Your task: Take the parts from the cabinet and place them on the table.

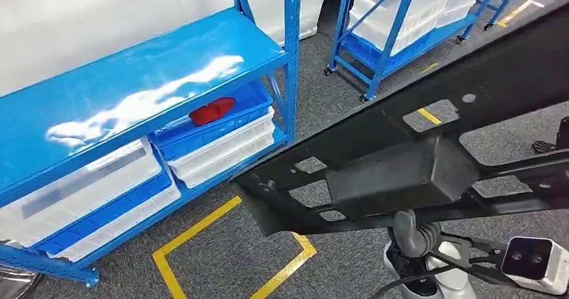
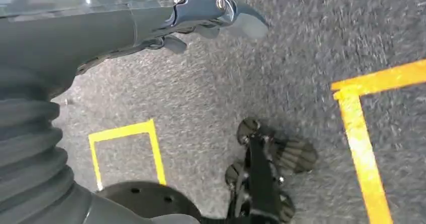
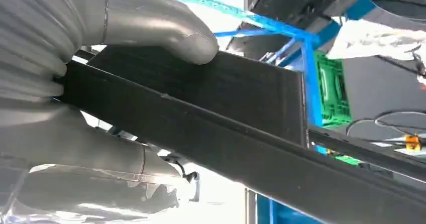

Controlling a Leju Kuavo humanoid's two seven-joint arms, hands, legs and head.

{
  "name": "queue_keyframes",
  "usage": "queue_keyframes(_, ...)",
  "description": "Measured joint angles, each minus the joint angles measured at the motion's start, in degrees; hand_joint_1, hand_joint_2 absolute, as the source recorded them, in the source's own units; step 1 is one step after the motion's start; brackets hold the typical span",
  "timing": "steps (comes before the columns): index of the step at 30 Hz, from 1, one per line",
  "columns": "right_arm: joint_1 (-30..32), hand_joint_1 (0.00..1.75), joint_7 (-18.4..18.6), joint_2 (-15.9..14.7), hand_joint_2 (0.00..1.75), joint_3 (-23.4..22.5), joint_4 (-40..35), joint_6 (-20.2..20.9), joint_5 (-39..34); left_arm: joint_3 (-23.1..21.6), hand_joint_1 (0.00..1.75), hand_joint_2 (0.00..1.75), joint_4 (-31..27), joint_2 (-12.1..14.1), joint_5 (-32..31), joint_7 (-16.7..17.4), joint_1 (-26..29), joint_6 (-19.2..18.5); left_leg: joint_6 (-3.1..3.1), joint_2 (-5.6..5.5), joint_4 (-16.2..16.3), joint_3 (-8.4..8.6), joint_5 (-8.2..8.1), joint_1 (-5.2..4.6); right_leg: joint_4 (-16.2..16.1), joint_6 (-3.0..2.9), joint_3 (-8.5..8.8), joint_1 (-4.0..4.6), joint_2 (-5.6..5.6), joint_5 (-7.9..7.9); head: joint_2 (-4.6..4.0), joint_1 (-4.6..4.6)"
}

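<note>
Big black part (image 1: pixel 402 171), long and flat with holes, up in the air over the grey floor (image 1: pixel 221 259), one end still close beside the blue cabinet (image 1: pixel 134 91). Long axis running slantwise, from low near the yellow floor lines (image 1: pixel 201 235) up toward the far right. Held from below by the right hand (image 3: pixel 95 83), thumb on top of the boxy middle bit, fingers (image 3: pixel 90 153) clamped under it (a firm hold, by the look of it). Left hand (image 2: pixel 201 18) pointing down at the floor, fingers partly curled, nothing in them; hard to tell more. No worktop to see here, so probably a turn needed first, with the long end kept away from the cabinet post.
</note>
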Motion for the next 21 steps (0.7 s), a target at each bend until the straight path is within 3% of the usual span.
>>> queue_keyframes(1,-0.3,1.75,0.1,0.1,1.75,0.3,0.2,0.2,0.0,0.2,0.0,1.75,0.0,0.0,0.4,-0.3,0.0,0.1,-0.39,-1.65,0.8,-0.27,-0.81,0.39,-0.3,-0.33,0.22,-0.28,0.32,0.26,0.0,-0.04)
queue_keyframes(2,-0.9,1.75,0.1,0.1,1.75,0.9,0.4,0.0,0.0,0.5,0.0,1.75,0.0,-0.2,0.8,-0.6,0.0,0.1,-0.48,-3.73,3.2,-1.32,-2.75,0.41,-0.3,-0.68,0.13,-0.34,0.77,0.36,0.0,-0.13)
queue_keyframes(3,-1.4,1.75,0.0,0.2,1.75,1.3,0.6,-0.5,0.3,0.8,0.0,1.75,0.0,-0.3,1.0,-0.8,0.1,0.0,-0.57,-4.73,8.0,-3.43,-5.4,0.42,-0.3,-0.92,0.05,-0.3,1.31,0.43,0.0,-0.26)
queue_keyframes(5,-1.4,1.75,-0.7,0.2,1.75,1.9,1.0,-2.0,0.7,1.2,0.0,1.75,0.0,-0.3,0.8,-1.2,0.1,-0.2,-0.71,-5.33,17.3,-7.86,-9.08,0.41,-0.3,-1.04,-0.06,-0.1,2.37,0.48,0.0,-0.31)
queue_keyframes(6,-1.3,1.75,-1.2,0.2,1.75,2.3,1.2,-2.6,0.7,1.3,0.0,1.75,0.0,-0.3,0.5,-1.2,0.2,-0.2,-0.66,-5.33,19.7,-9.19,-9.32,0.41,-0.3,-1.04,-0.06,-0.02,3.01,0.49,0.0,-0.31)
queue_keyframes(7,-1.3,1.75,-1.4,0.2,1.75,2.4,1.3,-3.0,0.5,1.4,0.0,1.75,0.0,-0.3,0.5,-1.3,0.3,-0.2,-0.56,-5.34,19.3,-9.11,-8.45,0.41,-0.2,-1.04,-0.02,-0.01,3.5,0.49,0.0,-0.28)
queue_keyframes(9,-1.3,1.75,-1.7,0.1,1.75,2.6,1.5,-3.6,0.4,1.6,0.0,1.75,0.0,-0.3,0.4,-1.9,0.2,-0.6,-0.2,-5.72,10.7,-5.3,-2.99,0.42,-0.1,-1.0,0.16,-0.01,4.93,0.47,0.0,-0.28)
queue_keyframes(10,-1.4,1.75,-1.9,0.1,1.75,2.7,1.5,-3.9,0.5,1.6,0.0,1.75,0.0,-0.3,0.4,-2.2,0.2,-0.7,0.06,-7.12,4.6,-2.46,0.05,0.42,0.1,-0.84,0.22,-0.04,5.62,0.38,-0.02,-0.31)
queue_keyframes(11,-1.3,1.75,-2.0,0.1,1.75,2.9,1.5,-4.1,0.5,1.7,0.0,1.75,0.0,-0.3,0.4,-2.3,0.3,-0.7,0.4,-10.01,1.5,-1.03,0.17,0.63,0.2,-0.64,0.05,-0.16,6.16,0.32,-0.02,-0.27)
queue_keyframes(12,-1.5,1.75,-2.0,0.1,1.75,3.0,1.5,-4.1,0.6,1.8,0.0,1.75,0.0,-0.3,0.4,-2.3,0.3,-0.7,0.28,-10.53,0.4,-0.88,0.12,0.8,0.7,-0.22,-0.32,0.11,6.79,0.35,0.0,-0.2)
queue_keyframes(15,-1.4,1.75,-2.0,0.1,1.75,3.3,1.5,-4.2,0.7,2.1,0.0,1.75,0.0,-0.3,0.5,-2.3,0.0,-0.7,0.9,-8.93,0.6,-0.9,0.36,0.32,0.2,1.06,-0.92,-0.5,8.55,1.01,-0.02,-0.28)
queue_keyframes(16,-1.4,1.75,-2.0,0.1,1.75,3.3,1.5,-4.2,0.7,2.3,0.0,1.75,0.0,-0.4,0.5,-2.3,0.0,-0.7,1.42,-8.11,-0.1,-0.69,0.79,0.94,0.4,1.31,-1.01,-0.31,8.66,0.84,0.0,-0.31)
queue_keyframes(17,-1.5,1.75,-2.0,0.0,1.75,3.3,1.5,-4.2,0.6,2.4,0.0,1.75,0.0,-0.4,0.5,-2.2,0.0,-0.7,1.74,-7.4,-0.4,-0.52,0.99,0.79,1.6,1.47,-1.59,-0.09,5.59,-0.15,-0.02,-0.13)
queue_keyframes(18,-1.8,1.75,-1.9,-0.1,1.75,3.3,1.5,-4.4,0.5,2.4,0.0,1.75,0.0,-0.4,0.5,-2.2,0.0,-0.7,2.21,-6.62,-0.5,-0.55,1.0,0.67,5.1,1.72,-3.28,-0.15,3.19,-2.27,0.0,0.35)
queue_keyframes(20,-1.7,1.75,-1.7,-0.2,1.75,3.4,1.5,-4.5,0.5,2.4,0.0,1.75,0.0,-0.4,0.3,-2.1,0.1,-0.9,2.34,-5.27,-0.4,-0.65,0.92,0.45,13.8,2.18,-7.54,-0.43,1.91,-6.16,0.0,0.37)
queue_keyframes(21,-1.8,1.75,-1.4,-0.2,1.75,3.4,1.6,-4.7,0.5,2.4,0.0,1.75,0.0,-0.4,0.2,-2.0,0.1,-0.9,2.38,-4.48,-0.4,-0.72,0.86,0.38,17.1,2.4,-9.21,-0.63,1.82,-6.98,0.0,0.33)
